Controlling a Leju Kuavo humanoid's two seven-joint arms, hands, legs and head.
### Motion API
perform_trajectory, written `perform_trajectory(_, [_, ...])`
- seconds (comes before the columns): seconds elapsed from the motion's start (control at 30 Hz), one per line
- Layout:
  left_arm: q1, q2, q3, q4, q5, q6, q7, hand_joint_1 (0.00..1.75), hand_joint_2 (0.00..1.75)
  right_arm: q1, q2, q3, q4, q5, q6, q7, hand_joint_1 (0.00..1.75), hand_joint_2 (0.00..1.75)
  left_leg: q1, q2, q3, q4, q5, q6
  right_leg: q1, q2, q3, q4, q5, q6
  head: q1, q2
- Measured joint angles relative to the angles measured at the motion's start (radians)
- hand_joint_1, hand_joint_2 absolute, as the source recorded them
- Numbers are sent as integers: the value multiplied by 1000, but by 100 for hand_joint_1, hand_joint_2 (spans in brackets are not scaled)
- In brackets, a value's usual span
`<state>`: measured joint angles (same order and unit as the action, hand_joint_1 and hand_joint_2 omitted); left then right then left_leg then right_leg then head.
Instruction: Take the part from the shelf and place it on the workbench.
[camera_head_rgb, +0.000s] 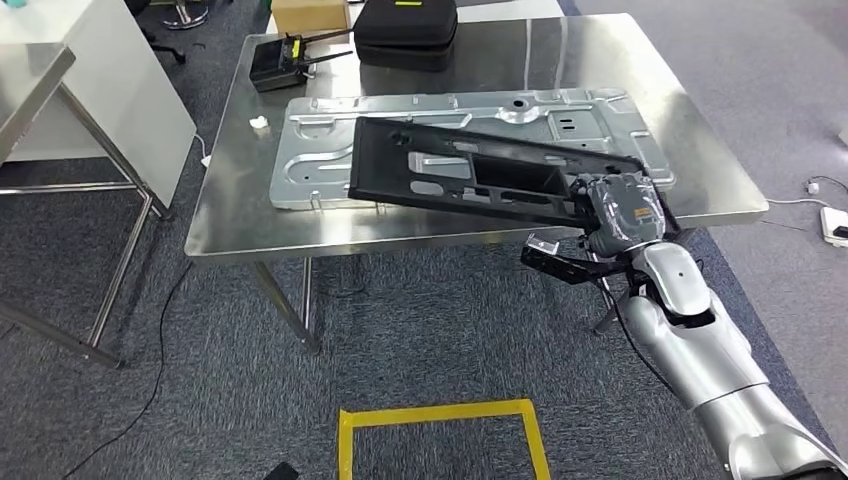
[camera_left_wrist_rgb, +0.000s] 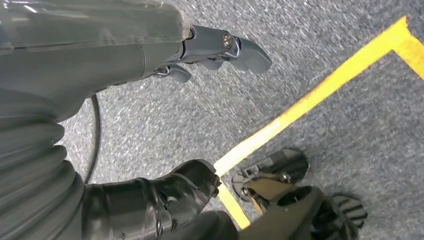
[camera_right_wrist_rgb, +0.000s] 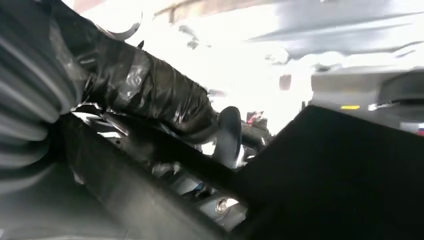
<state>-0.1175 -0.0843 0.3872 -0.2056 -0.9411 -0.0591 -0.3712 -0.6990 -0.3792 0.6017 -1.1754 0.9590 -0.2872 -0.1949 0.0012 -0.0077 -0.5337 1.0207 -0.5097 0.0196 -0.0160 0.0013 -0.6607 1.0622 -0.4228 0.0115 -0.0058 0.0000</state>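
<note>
Crosswise over the workbench (camera_head_rgb: 480, 235), long black part (camera_head_rgb: 470, 175), right hand (camera_head_rgb: 622, 212) clamped on its end.

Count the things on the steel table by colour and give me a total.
Black: 3, the long black panel that the right hand holds, the black case, the black radio.
Silver: 1, the metal plate.
White: 1, a small white scrap.
Total: 5.

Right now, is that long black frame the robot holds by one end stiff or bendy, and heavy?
The black frame looks stiff: held at one end by the right hand, it stays straight over the silver metal panel. With its large cutouts it is probably light for its length. Gripped so far off-centre, it may swing or twist.
</note>
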Motion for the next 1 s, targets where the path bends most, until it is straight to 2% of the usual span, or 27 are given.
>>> perform_trajectory(0.07, [0, 0, 0, 0, -1, 0, 0, 0, 175, 0, -1, 19, -10, -13, 9, -7, 175, 175, 2, 1, -1, 3, -10, -10, -2, 1, 9, -9, -8, -13, 0, 0])
perform_trajectory(0.1, [-1, 0, 0, 0, -1, 0, 0, 0, 175, 0, -1, 26, -12, -17, 10, -8, 175, 175, 3, 2, -9, 23, -21, -16, -5, 0, 17, -14, -11, -18, -1, 0])
perform_trajectory(0.13, [-2, 0, 0, 0, -1, 1, 0, 0, 175, 0, -1, 33, -14, -21, 10, -10, 175, 175, 5, 2, -31, 66, -39, -22, -7, -1, 26, -19, -14, -23, -1, 0])
perform_trajectory(0.2, [-4, -1, 0, 0, -1, 2, 0, 0, 175, 0, -1, 46, -15, -24, 9, -11, 175, 175, 9, 2, -109, 202, -83, -31, -7, -3, 40, -23, -23, -30, -1, 0])
perform_trajectory(0.23, [-3, -1, 0, 0, -1, 2, 0, 0, 175, 2, 0, 51, -14, -25, 9, -11, 175, 175, 10, 2, -150, 263, -94, -33, -7, -3, 46, -23, -28, -31, -1, 0])
perform_trajectory(0.27, [-1, -1, 0, 0, -1, 3, 1, 0, 175, 4, 0, 56, -14, -25, 9, -11, 175, 175, 11, 3, -180, 295, -87, -34, -7, -1, 52, -23, -33, -31, -1, 0])
perform_trajectory(0.3, [0, -1, 0, 0, -1, 3, 1, 0, 175, 6, 0, 60, -14, -25, 9, -11, 175, 175, 11, 3, -189, 284, -56, -33, -7, 0, 61, -23, -39, -30, -1, 0])
perform_trajectory(0.33, [1, -1, 0, 0, -1, 3, 2, 0, 175, 7, 0, 62, -14, -25, 9, -12, 175, 175, 11, 3, -180, 233, -8, -30, -7, 2, 70, -23, -45, -29, -1, 0])
perform_trajectory(0.37, [1, -1, 0, 0, -1, 4, 2, 0, 175, 7, 0, 64, -14, -25, 9, -12, 175, 175, 10, 2, -159, 161, 44, -26, -7, 3, 80, -24, -52, -26, -1, 0])
perform_trajectory(0.4, [1, -1, 0, 0, -1, 4, 2, 0, 175, 6, 0, 65, -14, -26, 9, -12, 175, 175, 8, 2, -134, 95, 81, -22, -5, 4, 87, -24, -58, -22, -1, 0])
perform_trajectory(0.43, [-1, -1, 0, 0, -1, 4, 2, 0, 175, 5, 0, 66, -14, -27, 9, -12, 175, 175, 6, 2, -114, 45, 98, -17, -4, 4, 91, -24, -62, -18, -1, 0])
perform_trajectory(0.5, [-4, 0, 0, 0, -1, 4, 3, 0, 175, 4, 0, 67, -13, -31, 9, -10, 175, 175, 0, 1, -100, 14, 92, -9, -1, 5, 91, -27, -64, -8, -1, 0])
perform_trajectory(0.6, [-5, -2, 0, 0, -1, 6, 4, 0, 175, 4, 0, 69, -12, -36, 9, -10, 175, 175, 5, 2, -91, -3, 91, 10, -1, 3, 87, -17, -77, 7, 0, 0])
perform_trajectory(0.63, [-6, -2, 0, 0, -1, 7, 5, 0, 175, 4, 0, 70, -12, -37, 8, -10, 175, 175, 7, 3, -86, -9, 92, 17, -1, 2, 71, 16, -97, 11, 0, 0])
perform_trajectory(0.67, [-7, -3, 0, 0, -1, 7, 6, 0, 175, 4, 0, 70, -11, -37, 8, -10, 175, 175, 7, 3, -83, -12, 92, 23, -2, 1, 43, 72, -124, 13, 0, 0])
perform_trajectory(0.73, [-8, -3, 0, 0, -1, 8, 6, 0, 175, 7, 0, 72, -9, -38, 8, -10, 175, 175, 3, 2, -81, -11, 88, 31, -1, 1, -32, 206, -172, 16, 0, 0])
perform_trajectory(0.77, [-8, -3, 0, 0, -1, 8, 6, 0, 175, 9, 0, 72, -7, -38, 8, -10, 175, 175, 1, 2, -80, -9, 85, 33, -1, 1, -60, 246, -175, 17, 0, 0])
perform_trajectory(0.8, [-7, -3, 0, 0, -1, 8, 6, 0, 175, 10, 0, 74, -5, -38, 8, -10, 175, 175, -1, 1, -78, -6, 82, 34, -1, 1, -69, 248, -158, 16, 0, 0])
perform_trajectory(0.83, [-7, -3, 0, 0, -1, 8, 6, 0, 175, 11, 0, 75, -4, -38, 8, -10, 175, 175, -3, 0, -75, -3, 77, 34, 0, 1, -58, 209, -122, 12, 0, 0])
perform_trajectory(0.9, [-7, -5, 0, 0, -1, 8, 8, 0, 175, 11, 0, 77, -3, -40, 8, -9, 175, 175, -7, 0, -70, 4, 67, 31, 5, 0, -5, 76, -46, 0, 0, 0])
perform_trajectory(0.93, [-7, -6, 0, 0, -1, 8, 8, 0, 175, 10, 0, 78, -3, -41, 7, -9, 175, 175, -9, -1, -70, 6, 64, 28, 9, 0, 18, 23, -27, -6, 0, 0])
perform_trajectory(0.97, [-8, -7, 0, 0, -1, 8, 9, 0, 175, 11, 0, 78, -3, -42, 7, -9, 175, 175, -10, -1, -71, 8, 62, 25, 12, -1, 31, -7, -21, -10, 0, 0])
perform_trajectory(1.0, [-8, -8, 0, 0, -1, 8, 9, 0, 175, 11, 0, 79, -3, -43, 7, -9, 175, 175, -11, 0, -73, 8, 62, 21, 15, -1, 35, -13, -25, -13, 0, 0])
